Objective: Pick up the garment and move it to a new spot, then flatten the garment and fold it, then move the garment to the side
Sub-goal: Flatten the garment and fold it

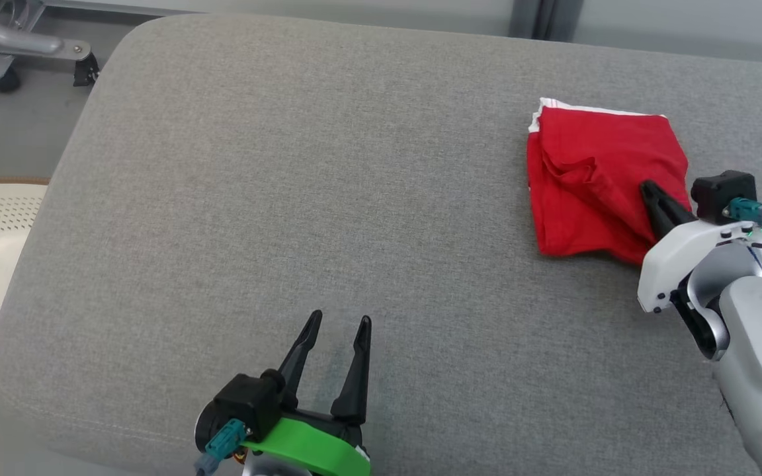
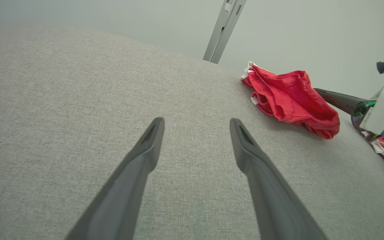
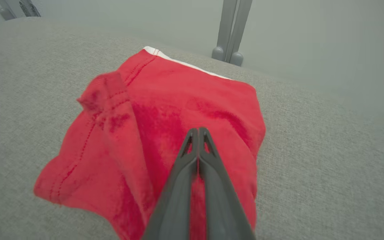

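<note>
Red garment (image 1: 592, 158) just under closed right gripper (image 1: 645, 188)

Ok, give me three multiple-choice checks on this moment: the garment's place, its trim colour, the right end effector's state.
1. The garment lies: A) at the right side of the grey cushion B) at its middle C) on the floor.
2. Its edge trim is: A) blue B) white C) black.
3. The right end effector is: A) wide open B) half open C) shut.
Answers: 1 A, the head view shows it far right; 2 B, a white band runs along its far edge; 3 C, the fingertips meet over the red cloth.
</note>
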You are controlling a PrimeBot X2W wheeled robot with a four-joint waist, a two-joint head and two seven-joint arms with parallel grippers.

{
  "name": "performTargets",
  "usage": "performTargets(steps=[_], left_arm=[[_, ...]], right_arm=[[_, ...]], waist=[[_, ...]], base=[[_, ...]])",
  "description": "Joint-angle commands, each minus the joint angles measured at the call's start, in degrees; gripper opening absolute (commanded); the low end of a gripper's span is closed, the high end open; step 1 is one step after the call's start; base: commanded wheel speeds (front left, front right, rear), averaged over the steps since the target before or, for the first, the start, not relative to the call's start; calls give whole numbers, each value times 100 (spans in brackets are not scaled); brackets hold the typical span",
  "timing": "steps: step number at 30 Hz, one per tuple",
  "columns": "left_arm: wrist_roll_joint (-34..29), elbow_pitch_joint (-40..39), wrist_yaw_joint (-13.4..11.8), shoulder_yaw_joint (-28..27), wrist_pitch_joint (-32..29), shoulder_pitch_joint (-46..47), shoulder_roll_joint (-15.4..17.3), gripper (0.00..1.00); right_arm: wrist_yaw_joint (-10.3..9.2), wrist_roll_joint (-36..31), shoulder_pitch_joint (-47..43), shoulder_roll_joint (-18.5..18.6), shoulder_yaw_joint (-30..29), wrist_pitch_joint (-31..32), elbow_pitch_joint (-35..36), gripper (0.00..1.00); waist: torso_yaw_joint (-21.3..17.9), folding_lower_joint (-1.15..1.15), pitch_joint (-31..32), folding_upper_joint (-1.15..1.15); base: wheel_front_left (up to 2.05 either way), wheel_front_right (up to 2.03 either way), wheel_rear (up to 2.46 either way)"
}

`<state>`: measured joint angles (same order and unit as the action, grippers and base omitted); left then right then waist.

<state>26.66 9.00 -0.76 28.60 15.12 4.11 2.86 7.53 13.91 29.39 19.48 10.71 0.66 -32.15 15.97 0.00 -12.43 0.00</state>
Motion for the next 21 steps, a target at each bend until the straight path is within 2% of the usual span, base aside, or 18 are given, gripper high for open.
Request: performTargets(steps=[1, 5, 12, 14, 17, 19, 20, 21], left_arm=[[12, -12, -13, -22, 1, 3, 9, 100], [37, -13, -65, -64, 2, -105, 9, 100], [12, 27, -88, -264, 2, -350, 9, 100], [-23, 36, -88, -370, 2, -430, 9, 100], [-107, 55, -79, -552, 2, -585, 10, 100], [-184, 80, -75, -703, 2, -731, 10, 100], [-244, 86, -63, -794, 2, -822, 10, 100], [-317, 68, -53, -876, 2, -875, 11, 100]], right_arm=[[-9, 104, 106, -42, 89, -100, -126, 0], [-9, 423, 38, -190, 585, -226, -356, 0], [-9, 1050, -313, -34, 1804, 15, -132, 0], [-9, 1197, -390, 11, 1952, -94, -19, 0], [-9, 1326, -598, 41, 1848, -416, 133, 0], [-9, 1358, -805, 70, 1614, -752, 239, 90], [-9, 1370, -969, 84, 1437, -896, 247, 100], [-9, 1363, -1098, 104, 1285, -996, 285, 100]], waist=[[159, 0, -18, 0], [204, 0, 140, 0], [-43, 0, 544, 0], [-178, 0, 698, 0], [-378, 0, 981, 0], [-508, 0, 1207, 0], [-577, 0, 1337, 0], [-629, 0, 1395, 0]], base=[[0, 0, 0], [0, 0, 0], [0, 0, 0], [0, 0, 0], [0, 0, 0], [0, 0, 0], [0, 0, 0], [0, 0, 0]])
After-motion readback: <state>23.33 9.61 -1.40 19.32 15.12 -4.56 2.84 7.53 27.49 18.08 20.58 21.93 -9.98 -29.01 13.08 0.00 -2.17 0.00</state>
